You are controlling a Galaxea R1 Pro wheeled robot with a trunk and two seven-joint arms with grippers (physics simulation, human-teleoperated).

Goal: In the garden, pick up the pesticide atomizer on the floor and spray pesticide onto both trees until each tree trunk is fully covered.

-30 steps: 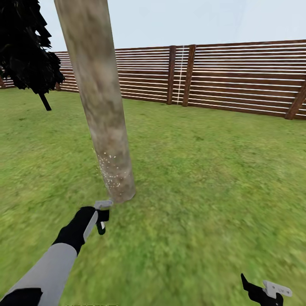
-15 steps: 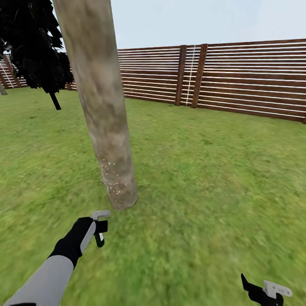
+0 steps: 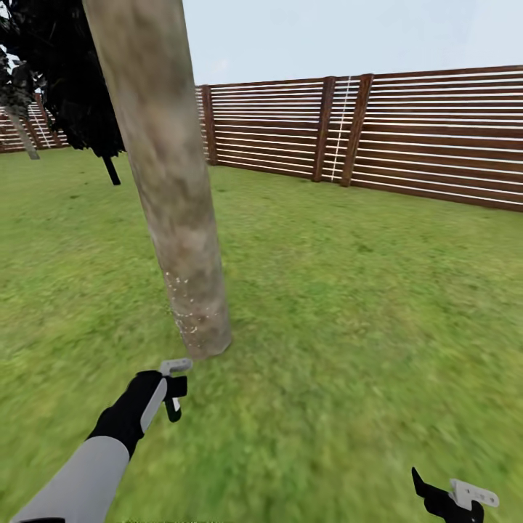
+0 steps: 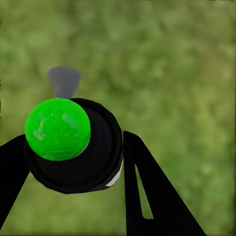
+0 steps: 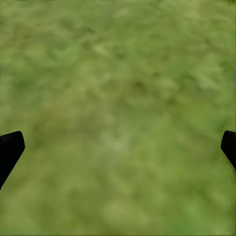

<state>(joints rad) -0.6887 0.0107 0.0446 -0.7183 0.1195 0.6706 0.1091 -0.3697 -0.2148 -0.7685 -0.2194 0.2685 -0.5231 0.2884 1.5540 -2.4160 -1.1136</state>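
The left gripper (image 3: 173, 388) fingers clamp the atomizer (image 4: 73, 145) low beside the trunk (image 3: 174, 218), whose base alone carries white specks (image 3: 185, 309), while the right gripper (image 3: 454, 497) fingers hang wide over grass (image 5: 118, 98); spraying this low would likely leave the upper trunk bare.

The tree trunk (image 3: 171, 196) looks smooth and matt, mottled beige-grey, flecked low down with fine white pesticide specks (image 3: 185, 305). The fence (image 3: 407, 138) reads as brown slatted wood. The grass (image 3: 349, 305) is soft, blurred green. The pesticide atomizer (image 4: 78, 147) shows matt black with a glossy bright green cap.
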